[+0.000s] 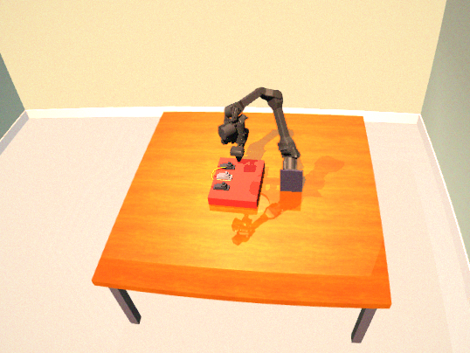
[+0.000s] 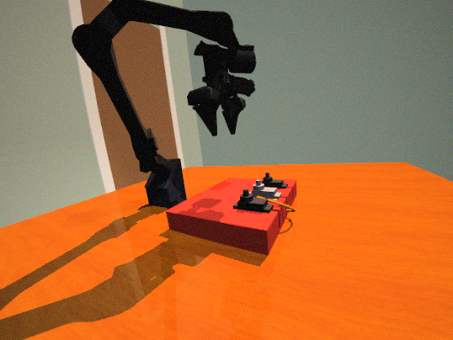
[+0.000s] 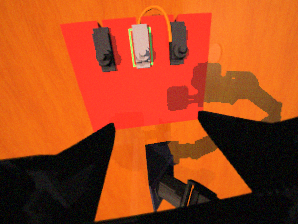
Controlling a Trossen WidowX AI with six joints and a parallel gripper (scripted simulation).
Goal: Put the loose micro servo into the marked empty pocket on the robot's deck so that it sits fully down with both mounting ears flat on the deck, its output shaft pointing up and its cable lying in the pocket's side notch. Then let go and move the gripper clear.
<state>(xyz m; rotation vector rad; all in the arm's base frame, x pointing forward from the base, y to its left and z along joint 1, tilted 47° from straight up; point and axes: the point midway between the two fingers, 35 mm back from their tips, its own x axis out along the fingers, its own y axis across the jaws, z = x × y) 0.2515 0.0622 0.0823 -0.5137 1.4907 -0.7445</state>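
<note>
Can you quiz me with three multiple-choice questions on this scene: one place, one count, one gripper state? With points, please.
1. Where is the pale servo [image 1: 224, 176] [image 2: 266, 193] [image 3: 141, 40]?
A) Between the dark servos
B) On the arm's base
C) On the floor

2. How many dark servos are on the red deck [image 1: 242, 188] [image 2: 219, 225] [image 3: 145, 95]?
A) One
B) Two
C) Four

3. How is the gripper [image 1: 238, 158] [image 2: 223, 135] [image 3: 156, 120]?
A) Shut on a dark servo
B) Shut, empty
C) Open, empty

Key:
1 A: a dark servo stands either side.
2 B: one dark body at each end of the row.
3 C: its fingers stand apart, nothing between them.

The arm arches high, its open hand [image 1: 238, 158] [image 2: 224, 135] [image 3: 156, 120] hanging raised, fingertips pointing down, grasping nothing.
</note>
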